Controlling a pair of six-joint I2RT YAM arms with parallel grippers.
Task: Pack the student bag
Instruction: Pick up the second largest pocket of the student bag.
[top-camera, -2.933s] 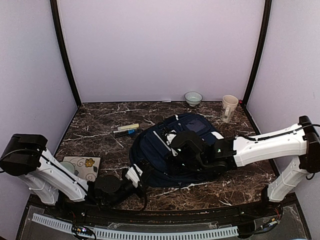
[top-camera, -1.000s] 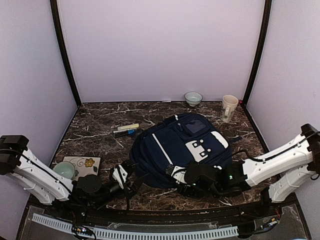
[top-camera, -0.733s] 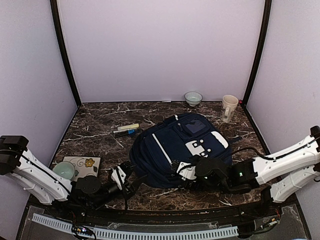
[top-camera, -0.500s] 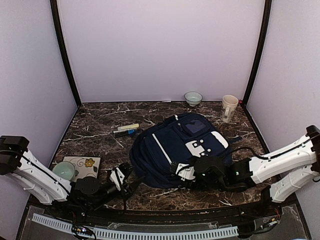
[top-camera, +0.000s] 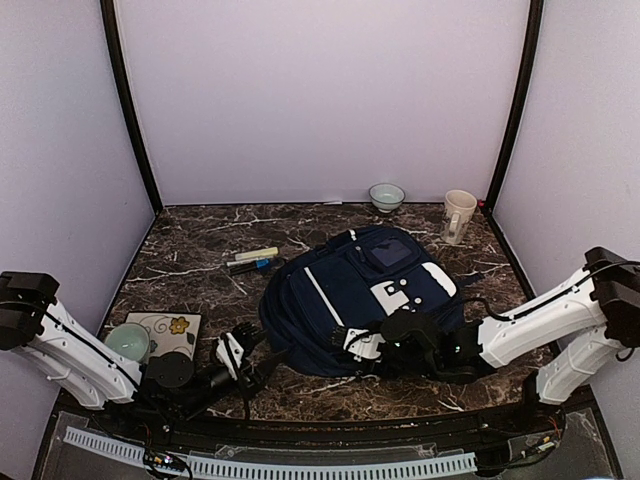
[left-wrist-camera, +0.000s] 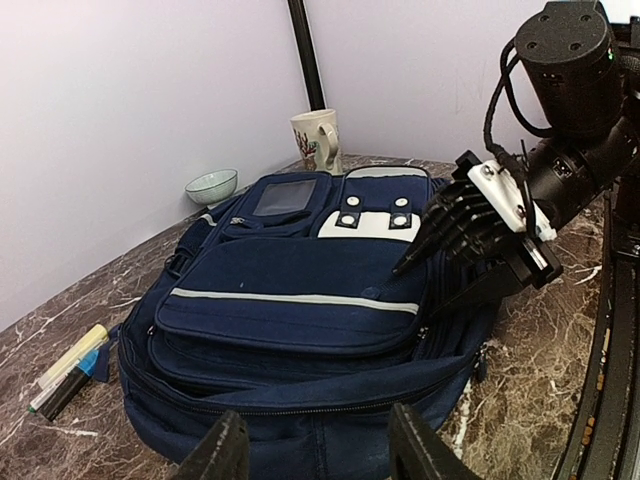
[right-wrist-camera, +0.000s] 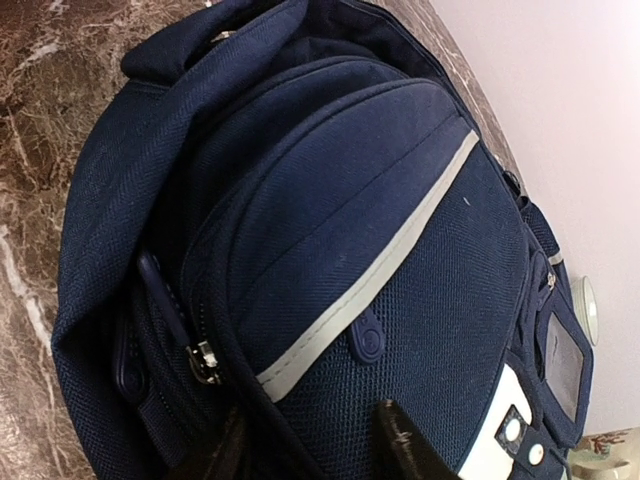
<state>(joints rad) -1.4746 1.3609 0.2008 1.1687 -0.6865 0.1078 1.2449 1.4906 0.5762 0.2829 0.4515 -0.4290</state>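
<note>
Having dropped from atop the student bag (top-camera: 350, 285) — lying front-up mid-table — the right gripper (right-wrist-camera: 310, 445) is narrowing its jaws over the near-edge zipper fabric, whether gripping I cannot tell, while the left gripper (left-wrist-camera: 318, 452) is hovering alongside, parted and empty — likely preparing to open the bag.

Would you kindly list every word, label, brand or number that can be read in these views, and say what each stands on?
No text can be read in any view.
student bag: no brand or label legible; its white patch shows only dark dots.
mug: a reddish motif, no letters.
markers: any print is too small to read.
card: a flower design, no words.
</note>
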